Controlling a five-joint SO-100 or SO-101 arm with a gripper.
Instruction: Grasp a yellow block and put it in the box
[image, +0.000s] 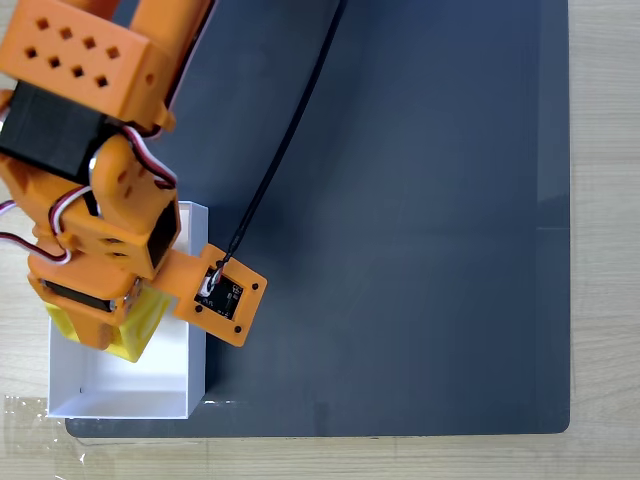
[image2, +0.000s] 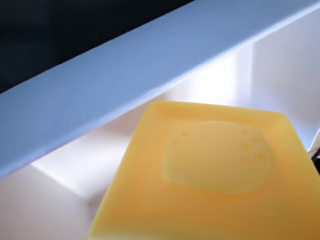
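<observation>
Yellow block (image: 128, 335): in the fixed view, only its lower part shows, over the upper-left part of the box interior, directly under the orange arm's wrist. Whether it rests on the box floor or hangs above it cannot be told. In the wrist view the yellow block (image2: 220, 185) is close and blurred, a low, uneven raised shape with small dots facing the lens inside a square frame, with white box walls behind it.

Box (image: 120, 400): white, open-topped, thin-walled, lying at the lower-left corner of the dark grey mat (image: 400, 200); its left part hangs off the mat onto the pale wooden table (image: 605, 240). In the wrist view the box (image2: 150, 65) shows one wall rim crossing diagonally above the block.

Gripper (image: 105, 325): over the box, above the block; fingers clamp the block.

A black cable (image: 285, 140) runs from the wrist camera board, just right of the box, up across the mat.
</observation>
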